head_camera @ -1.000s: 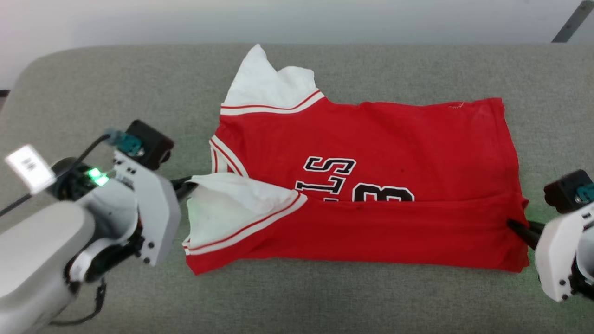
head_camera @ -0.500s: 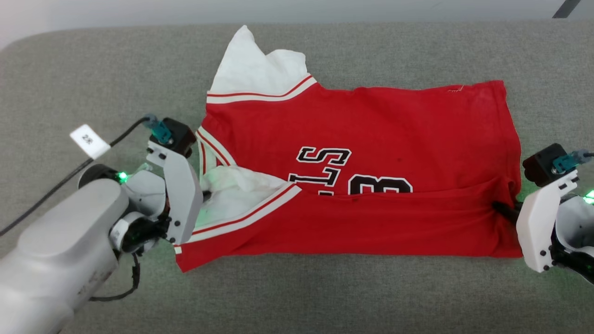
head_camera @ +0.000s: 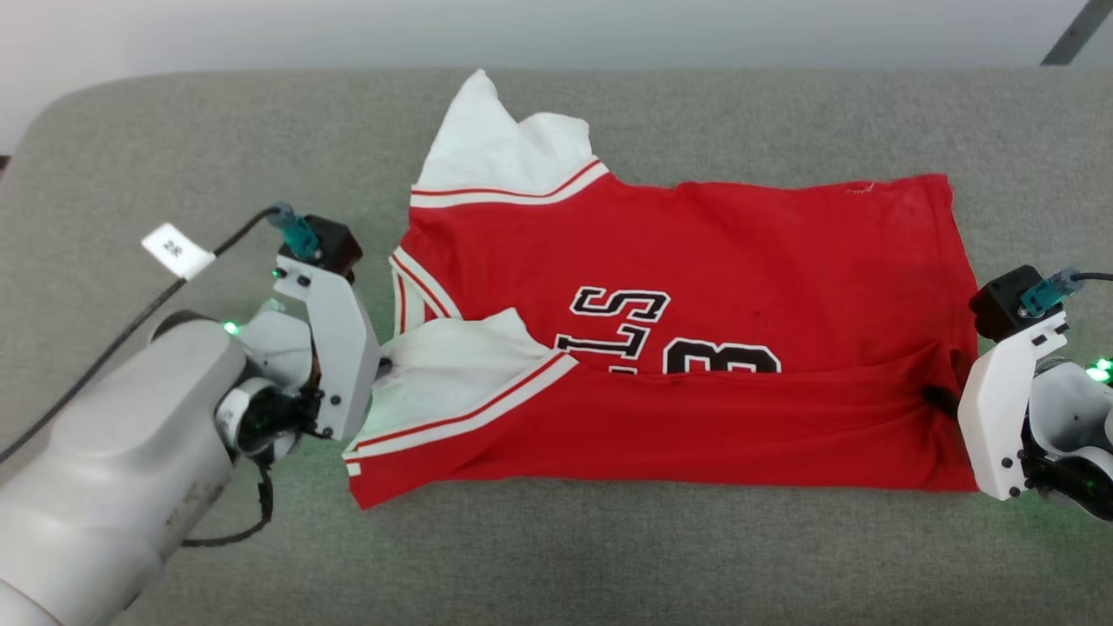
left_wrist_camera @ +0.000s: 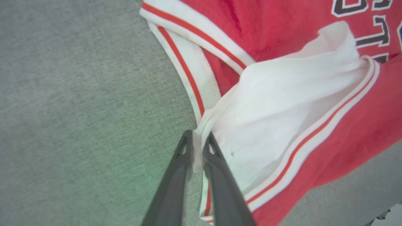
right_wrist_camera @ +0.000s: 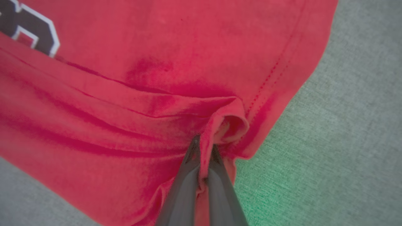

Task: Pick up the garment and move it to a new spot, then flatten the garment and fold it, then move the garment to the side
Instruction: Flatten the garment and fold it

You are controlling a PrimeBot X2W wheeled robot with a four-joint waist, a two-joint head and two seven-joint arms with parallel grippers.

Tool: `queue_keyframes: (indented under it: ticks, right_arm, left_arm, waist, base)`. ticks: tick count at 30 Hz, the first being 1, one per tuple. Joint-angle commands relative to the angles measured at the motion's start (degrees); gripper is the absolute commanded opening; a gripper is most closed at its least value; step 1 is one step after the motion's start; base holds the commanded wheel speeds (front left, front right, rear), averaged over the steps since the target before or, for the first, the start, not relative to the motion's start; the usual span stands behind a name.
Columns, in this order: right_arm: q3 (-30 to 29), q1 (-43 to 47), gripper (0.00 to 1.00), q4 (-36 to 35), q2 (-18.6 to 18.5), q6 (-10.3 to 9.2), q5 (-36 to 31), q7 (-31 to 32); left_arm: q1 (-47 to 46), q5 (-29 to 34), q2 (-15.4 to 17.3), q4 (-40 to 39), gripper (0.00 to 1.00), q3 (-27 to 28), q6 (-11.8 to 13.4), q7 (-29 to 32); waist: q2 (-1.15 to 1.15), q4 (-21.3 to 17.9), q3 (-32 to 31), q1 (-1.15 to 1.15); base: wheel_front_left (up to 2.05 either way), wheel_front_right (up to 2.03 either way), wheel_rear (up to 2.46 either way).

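The garment (head_camera: pixel 696 261), a red jersey with white sleeves and black-white letters, lies across the grey surface with its near long edge folded up over the lower part of the lettering. My left gripper (head_camera: pixel 380 369) is shut on the edge of the near white sleeve (left_wrist_camera: pixel 282 113), and a strip of white cloth sits between its fingers (left_wrist_camera: pixel 180 169). At the hem end, my right gripper (head_camera: pixel 937 398) is shut on a bunched red fold (right_wrist_camera: pixel 226 125) of the folded flap. The far white sleeve (head_camera: pixel 509 152) sticks out crumpled at the back.
The grey fabric surface (head_camera: pixel 217 174) stretches wide on all sides of the jersey. Its rounded far-left corner meets a pale wall. A cable with a white tag (head_camera: pixel 176 250) runs along my left arm. A dark strut (head_camera: pixel 1078 30) crosses the top right corner.
Both grippers have moved lower, with the near folded edge still covering about as much of the lettering. The left arm has swung in toward the collar. The camera has shifted between frames.
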Motion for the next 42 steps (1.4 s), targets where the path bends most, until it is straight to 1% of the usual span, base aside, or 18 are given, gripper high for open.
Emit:
queue_keyframes:
  ticks: [1,3,4,5,10,13,17,22,25,28,33,36,38,40,41,42]
  right_arm:
    - [1.06,0.37,0.16,1.19,0.86,-0.08,0.56,0.44]
    - [1.01,-0.39,0.46,1.50,0.89,-0.08,0.23,-0.49]
    - [1.08,-0.67,0.75,1.56,0.90,-0.07,0.03,-0.97]
    - [0.91,-0.82,0.99,1.88,0.85,-0.07,0.00,-1.35]
    - [-0.50,-1.09,1.00,2.68,0.89,-0.07,-0.31,-3.30]
    - [-1.82,-0.47,1.00,2.43,0.76,-0.07,-0.99,-5.71]
    - [-4.73,1.05,1.00,1.05,0.96,-0.07,-2.72,-11.00]
    - [-10.65,3.82,1.00,-1.53,2.07,-0.07,-6.11,-18.95]
    - [-15.53,5.97,1.00,-3.01,3.59,-0.07,-8.95,-22.88]
    - [-21.18,8.84,1.00,-4.94,5.49,-0.07,-12.14,-25.42]
    - [-31.59,14.54,1.00,-10.90,10.13,-0.07,-18.83,-27.56]
    - [-36.96,18.26,1.00,-15.88,13.18,-0.07,-22.75,-27.85]
    - [-39.90,20.83,1.00,-18.88,15.36,-0.07,-24.72,-27.28]
    - [-41.96,22.98,1.00,-21.28,16.92,-0.07,-25.83,-26.60]
    - [-41.96,22.98,1.00,-21.28,16.92,-0.07,-25.83,-26.60]
    - [-42.77,24.05,1.00,-22.70,18.03,-0.07,-26.43,-26.16]
  left_arm:
    - [-0.83,-0.13,0.17,0.02,1.00,0.18,0.25,-0.05]
    - [-0.97,-0.14,0.40,-0.34,1.00,0.39,0.58,-0.28]
    - [-1.08,-0.09,0.62,-0.61,1.00,0.54,0.74,-0.45]
    - [-1.29,0.27,0.89,-0.96,1.00,0.57,0.89,-0.68]
    - [-0.41,-0.20,2.19,-3.81,1.00,1.34,2.06,-1.47]
    - [1.01,-0.95,3.04,-6.49,1.00,1.61,3.40,-0.93]
    - [2.89,-2.61,4.49,-10.51,1.00,1.55,6.34,1.40]
    - [5.78,-5.01,6.29,-15.09,1.00,1.77,10.60,3.89]
    - [7.38,-6.17,7.39,-17.05,1.00,1.65,13.02,5.40]
    - [9.15,-7.28,8.31,-18.47,1.00,1.68,15.09,6.16]
    - [11.60,-8.71,9.14,-20.17,1.00,1.73,17.48,6.87]
    - [12.74,-9.35,9.63,-20.53,1.00,1.79,18.42,6.96]
    - [13.32,-9.69,9.62,-20.47,1.00,1.88,18.56,6.74]
    - [13.87,-10.03,9.57,-19.88,1.00,1.97,18.59,6.33]
    - [13.87,-10.03,9.57,-19.88,1.00,1.97,18.59,6.33]
    - [14.06,-10.16,9.47,-19.35,1.00,2.10,18.55,6.07]
  waist:
    - [0.00,0.85,-1.32,0.00]
    - [0.00,1.27,-2.12,0.00]
    - [0.00,1.45,-2.51,0.00]
    - [0.00,1.64,-2.89,0.00]
    - [0.00,2.45,-4.64,0.00]
    - [0.00,2.86,-5.47,0.00]
    - [0.00,2.99,-6.31,0.00]
    - [0.00,2.36,-6.90,0.00]
    - [0.00,1.43,-7.05,0.00]
    - [0.00,0.57,-7.14,0.00]
    - [0.00,-0.86,-6.96,0.00]
    - [0.00,-1.66,-6.59,0.00]
    - [0.00,-2.04,-6.31,0.00]
    - [0.00,-2.37,-6.02,0.00]
    - [0.00,-2.37,-6.02,0.00]
    - [0.00,-2.55,-5.92,0.00]
  base:
    - [0.00,0.00,0.00]
    - [0.00,0.00,0.00]
    - [0.00,0.00,0.00]
    - [0.00,0.00,0.00]
    - [0.00,0.00,0.00]
    - [0.00,0.00,0.00]
    - [0.00,0.00,0.00]
    - [0.00,0.00,0.00]
    - [0.00,0.00,0.00]
    - [0.00,0.00,0.00]
    - [0.00,0.00,0.00]
    - [0.00,0.00,0.00]
    - [0.00,0.00,0.00]
    - [0.00,0.00,0.00]
    - [0.00,0.00,0.00]
    - [0.00,0.00,0.00]
